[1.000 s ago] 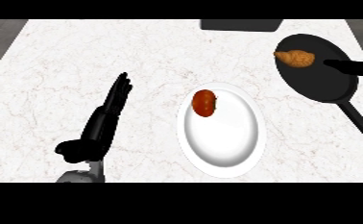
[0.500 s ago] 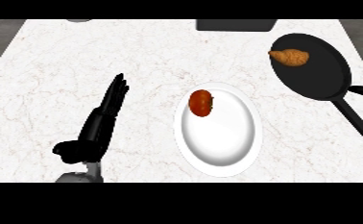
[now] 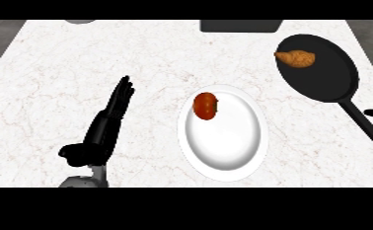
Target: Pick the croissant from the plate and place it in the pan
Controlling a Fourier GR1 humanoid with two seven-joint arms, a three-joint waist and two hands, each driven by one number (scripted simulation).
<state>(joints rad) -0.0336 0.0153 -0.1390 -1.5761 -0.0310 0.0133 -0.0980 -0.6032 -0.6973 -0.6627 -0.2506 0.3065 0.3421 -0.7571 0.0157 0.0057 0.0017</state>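
while straight-fingered beside plate [image 3: 247, 142], left robot hand [image 3: 102, 130]; croissant [image 3: 296, 57] in pan [image 3: 326, 78]

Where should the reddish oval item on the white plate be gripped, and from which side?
Probably across its narrow middle, from above: the reddish oval item lies flat on the white plate, long axis pointing away from the robot. The open left robot hand, left of the plate, is nearest.

White marble desk [image 3: 58, 66] fills the view, faint veins all over (even light, soft shadows). Far ahead of the left hand [image 3: 102, 130], a grey round thing [image 3: 80, 21] at the back edge; farther right, a dark slab [image 3: 241, 25].
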